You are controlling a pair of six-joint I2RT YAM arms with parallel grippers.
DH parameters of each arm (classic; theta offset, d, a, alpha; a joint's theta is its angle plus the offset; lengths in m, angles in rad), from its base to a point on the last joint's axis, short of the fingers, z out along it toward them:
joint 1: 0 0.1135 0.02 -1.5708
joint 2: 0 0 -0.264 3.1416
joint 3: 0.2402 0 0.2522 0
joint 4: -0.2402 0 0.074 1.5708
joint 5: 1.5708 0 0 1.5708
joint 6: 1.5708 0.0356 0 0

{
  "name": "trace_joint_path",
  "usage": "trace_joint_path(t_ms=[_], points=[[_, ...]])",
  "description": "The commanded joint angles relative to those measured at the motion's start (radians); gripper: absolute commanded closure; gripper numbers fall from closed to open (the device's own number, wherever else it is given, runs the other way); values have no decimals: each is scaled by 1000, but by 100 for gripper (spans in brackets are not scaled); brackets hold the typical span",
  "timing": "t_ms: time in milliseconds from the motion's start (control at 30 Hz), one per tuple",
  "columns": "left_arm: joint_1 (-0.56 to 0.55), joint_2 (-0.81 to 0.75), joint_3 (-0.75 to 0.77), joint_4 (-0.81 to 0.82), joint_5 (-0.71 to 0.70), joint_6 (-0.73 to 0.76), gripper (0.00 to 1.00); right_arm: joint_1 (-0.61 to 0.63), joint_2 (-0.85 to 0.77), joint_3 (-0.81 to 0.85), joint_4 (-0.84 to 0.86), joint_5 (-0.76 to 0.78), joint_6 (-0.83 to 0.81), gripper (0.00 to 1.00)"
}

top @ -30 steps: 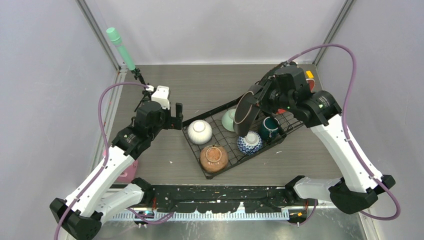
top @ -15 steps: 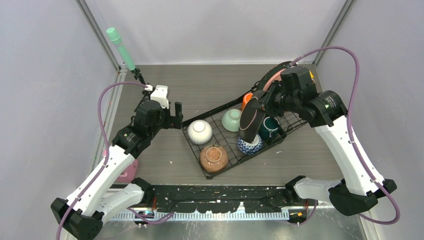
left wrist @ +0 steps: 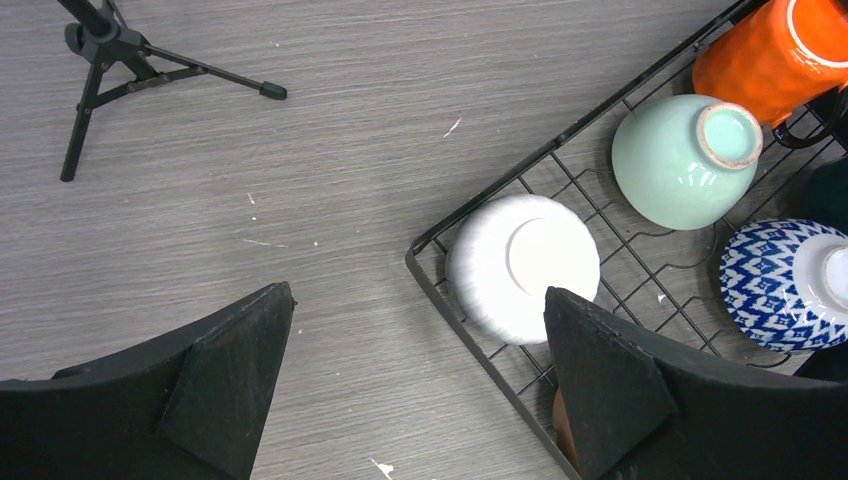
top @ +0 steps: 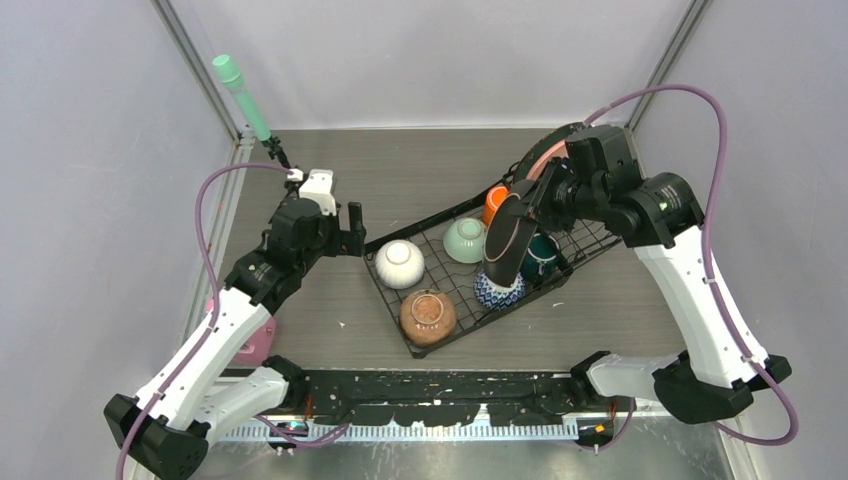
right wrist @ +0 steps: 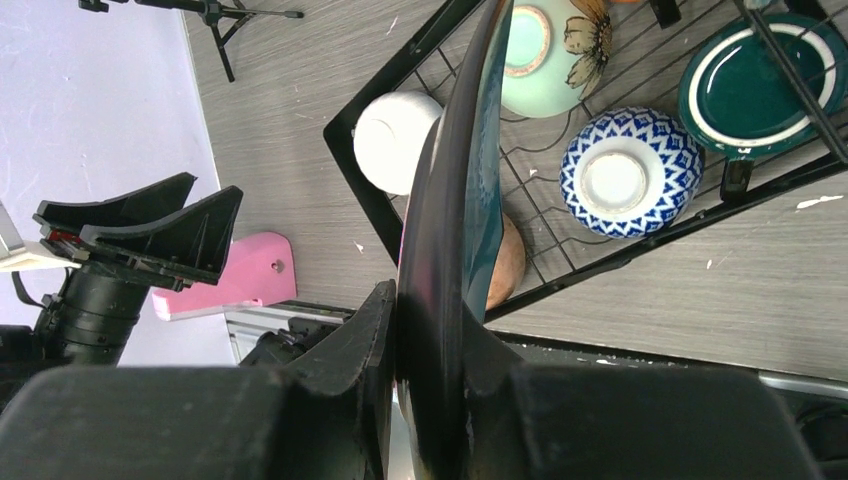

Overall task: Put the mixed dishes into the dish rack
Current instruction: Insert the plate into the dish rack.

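Where the top view leaves bare worktop at upper left of the dish rack, the right end effector is clamped on the large dark teal plate, held on edge over the rack's right half. The left end effector hangs just beside the rack's left corner.

In the left wrist view its jaws stand wide apart and empty, with the white bowl between them inside the rim.

In the right wrist view the plate sits edge-on between the fingers, above the blue-patterned bowl and the dark teal mug.
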Motion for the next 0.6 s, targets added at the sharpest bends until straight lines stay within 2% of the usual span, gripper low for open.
trace_joint_path(t_ms=[0,133,267,367,467,500,567], points=[[11,7,31,9,24,-24,0,-22,34,156,3,-18,-37,100],[12,9,-1,49,52,-19,0,-75,53,247,-93,-3,-72,100],[14,36,-4,58,71,-25,0,-177,53,282,-141,-82,-79,100],[15,57,4,56,98,-35,0,-322,60,317,-212,-156,-100,100],[15,67,4,57,116,-44,0,-461,63,338,-244,-302,-105,100],[16,69,3,57,128,-44,0,-542,72,339,-259,-316,-120,100],[16,70,2,55,134,-41,0,-585,75,327,-279,-304,-124,100]])
